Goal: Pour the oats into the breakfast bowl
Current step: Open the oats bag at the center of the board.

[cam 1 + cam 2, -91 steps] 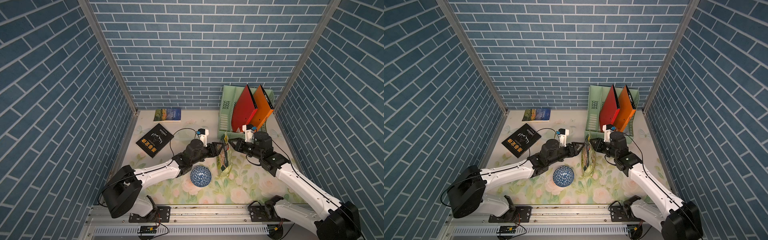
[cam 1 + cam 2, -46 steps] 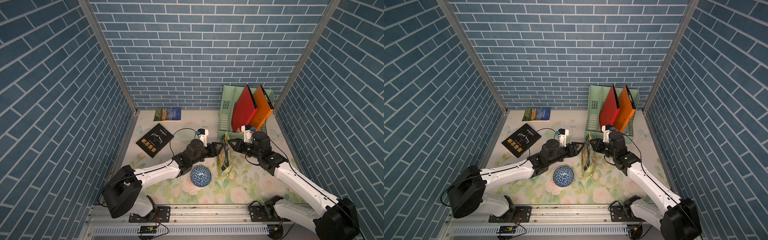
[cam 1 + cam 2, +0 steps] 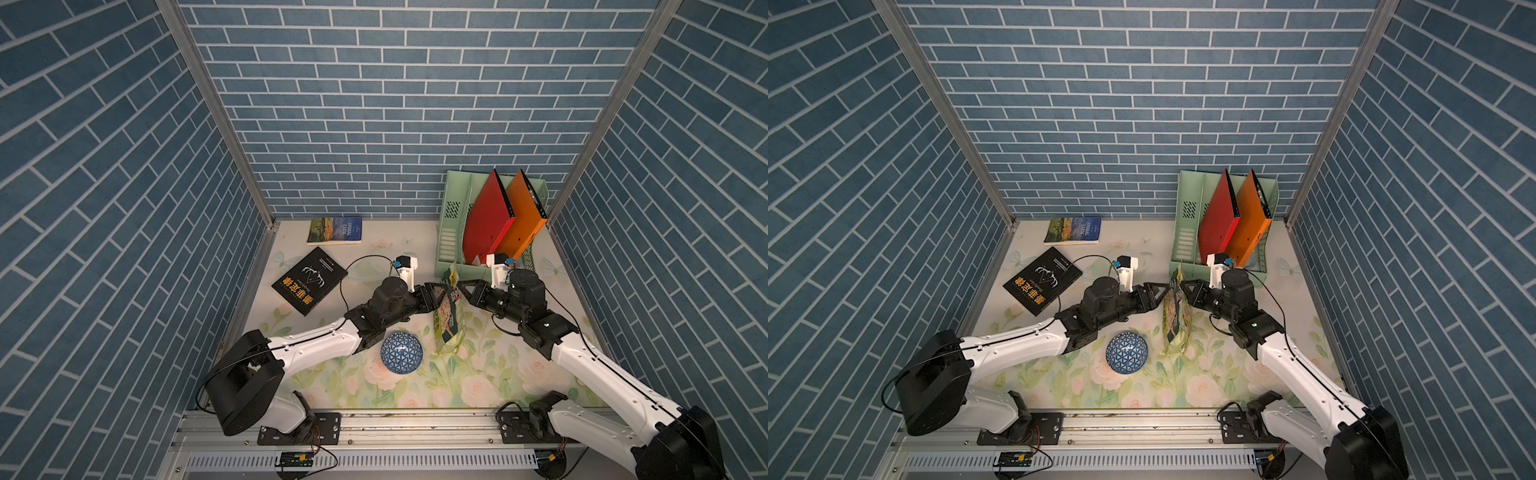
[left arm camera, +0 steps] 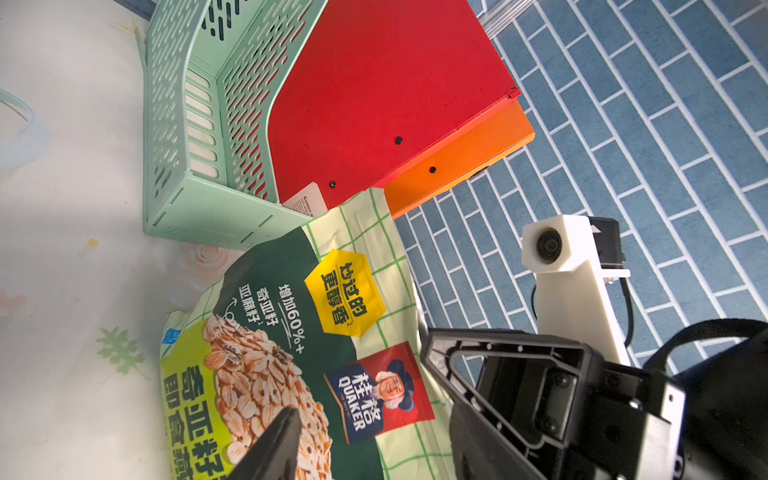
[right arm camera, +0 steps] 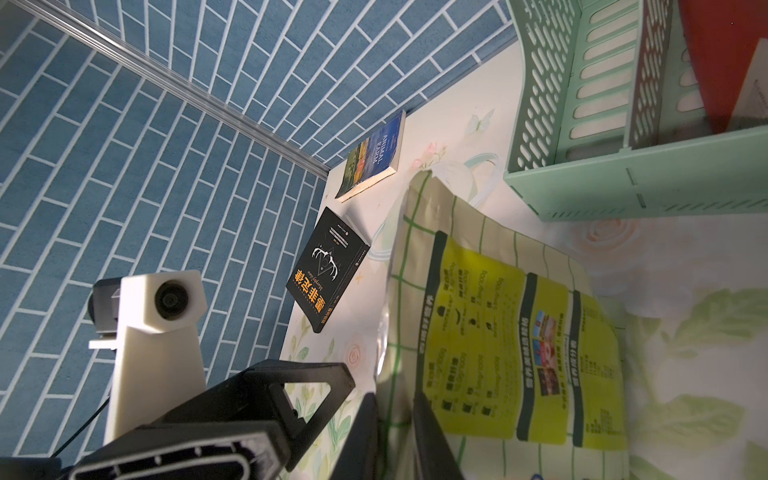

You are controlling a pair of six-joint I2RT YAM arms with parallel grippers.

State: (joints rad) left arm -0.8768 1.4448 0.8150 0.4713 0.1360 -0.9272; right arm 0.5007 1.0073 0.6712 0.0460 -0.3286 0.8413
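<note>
Landmark: mint-green slotted plastic file rack [image 3: 453,216], set against the back wall. It holds a red folder [image 3: 486,226] and an orange folder [image 3: 521,220], both leaning.

Glossy green stand-up oats pouch [image 3: 448,320], with an oat picture, red logo and checked top. It stands on its base on the floral table cover [image 3: 478,374], just off the rack's open front end. The pouch's top overlaps the rack's front edge in both top views. Silver lining shows along its upper edge in the right wrist view.

Right gripper [image 5: 395,415]: fingers nearly together, one on each side of the pouch's checked top edge, with the film between them, not yet pinched.

Left gripper [image 3: 1158,296]: jaws spread, at the pouch's printed front. One finger [image 4: 274,444] lies across the oat picture. Whether it touches cannot be told.

Small round blue-and-white triangle-patterned ceramic bowl [image 3: 401,353]: on the cover, farther from the rack than the pouch. It is near the pouch's base but apart from it, and close beside the left arm. Which way up it sits cannot be told.

Black paperback with orange lettering [image 3: 309,280]: lying flat, well apart from the rack. Blue landscape-cover paperback [image 3: 336,229]: flat by the same back wall as the rack, also well apart.
</note>
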